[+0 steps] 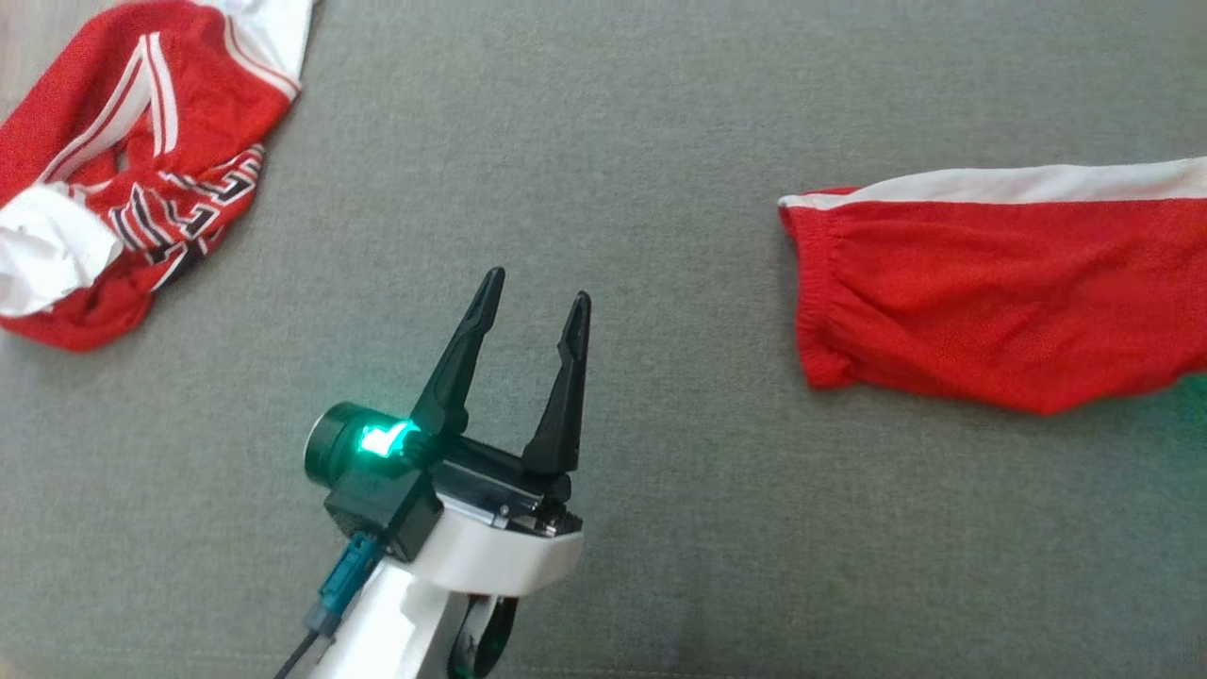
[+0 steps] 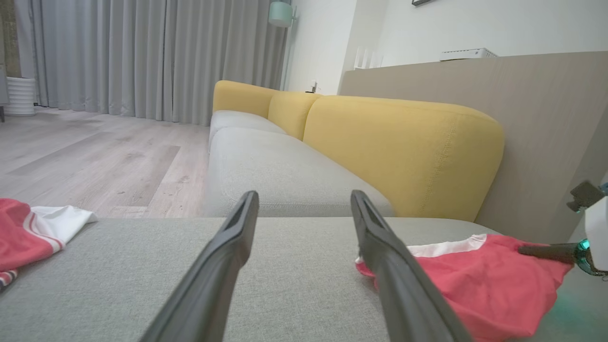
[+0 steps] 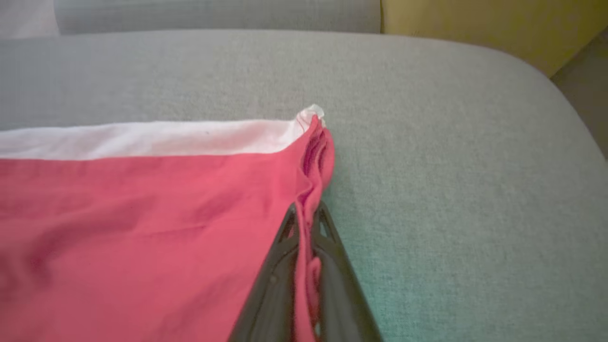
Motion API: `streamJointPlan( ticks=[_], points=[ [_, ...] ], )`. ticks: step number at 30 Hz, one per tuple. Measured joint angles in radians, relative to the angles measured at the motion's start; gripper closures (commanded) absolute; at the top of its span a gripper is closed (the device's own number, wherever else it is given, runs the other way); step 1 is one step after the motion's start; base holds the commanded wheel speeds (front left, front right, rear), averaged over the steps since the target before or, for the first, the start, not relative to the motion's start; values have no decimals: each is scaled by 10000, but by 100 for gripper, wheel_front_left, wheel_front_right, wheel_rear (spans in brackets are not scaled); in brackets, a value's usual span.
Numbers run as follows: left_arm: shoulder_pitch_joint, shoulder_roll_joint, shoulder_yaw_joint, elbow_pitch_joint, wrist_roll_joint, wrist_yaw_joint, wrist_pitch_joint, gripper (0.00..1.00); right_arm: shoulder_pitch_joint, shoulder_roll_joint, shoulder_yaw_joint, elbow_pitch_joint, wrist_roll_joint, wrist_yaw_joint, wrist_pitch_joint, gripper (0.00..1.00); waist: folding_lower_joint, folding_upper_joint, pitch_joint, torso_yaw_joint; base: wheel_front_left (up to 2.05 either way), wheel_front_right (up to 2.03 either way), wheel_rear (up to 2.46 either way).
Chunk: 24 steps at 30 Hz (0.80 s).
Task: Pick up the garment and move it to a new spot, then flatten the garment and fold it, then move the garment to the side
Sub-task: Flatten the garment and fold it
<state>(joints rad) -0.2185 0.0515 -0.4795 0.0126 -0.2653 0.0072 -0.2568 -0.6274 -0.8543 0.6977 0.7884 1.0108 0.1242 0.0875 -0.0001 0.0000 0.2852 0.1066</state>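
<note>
A red garment (image 1: 1000, 292) with a white side stripe lies spread on the grey cushion (image 1: 613, 123) at the right. My right gripper (image 3: 307, 209) is shut on the garment's (image 3: 142, 228) gathered edge, with red cloth pinched between its fingers. The left wrist view shows that gripper (image 2: 527, 249) at the right end of the red garment (image 2: 475, 280). My left gripper (image 1: 537, 286) hovers open over bare cushion in the middle, well left of the garment, with nothing between its fingers (image 2: 228, 247).
A second red and white garment (image 1: 132, 170) with a black pattern lies crumpled at the cushion's far left (image 2: 23, 237). Beyond the cushion stand a grey sofa with yellow backrests (image 2: 403, 147), a wooden floor (image 2: 95, 156) and a beige panel (image 2: 536, 123).
</note>
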Motion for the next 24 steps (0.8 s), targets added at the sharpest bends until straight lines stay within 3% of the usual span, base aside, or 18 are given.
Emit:
streamJointPlan(
  ticks=[5, 13, 18, 19, 20, 24],
  points=[
    [33, 4, 0, 88, -2, -88, 2, 0, -465, 130, 151, -1047, -77, 0, -410, 100, 1, 0, -310, -216, 0, 0, 0],
    [432, 4, -12, 161, -159, -153, 2, 0, -761, 742, 779, -3873, -307, 0, -541, 100, 1, 0, -730, -380, 0, 0, 0],
    [428, 4, -40, 128, -316, -71, 0, 0, -700, 1799, 1208, -5125, -458, 0, -224, 100, 2, 0, -689, -292, 0, 0, 0],
    [428, 4, -38, 128, -370, -71, 2, 0, -596, 2046, 1333, -5271, -458, 0, -105, 74, 2, 0, -666, -259, 0, 0, 0],
    [428, 4, -40, 128, -401, -71, 2, 0, -441, 2251, 1436, -5323, -458, 0, 19, 3, 1, 0, -649, -223, 0, 0, 0],
    [426, 4, -12, 148, -435, -13, 0, 0, 360, 2846, 1164, -5102, -430, 0, -151, 0, 2, 0, -696, -88, 0, 0, 0]
  ],
)
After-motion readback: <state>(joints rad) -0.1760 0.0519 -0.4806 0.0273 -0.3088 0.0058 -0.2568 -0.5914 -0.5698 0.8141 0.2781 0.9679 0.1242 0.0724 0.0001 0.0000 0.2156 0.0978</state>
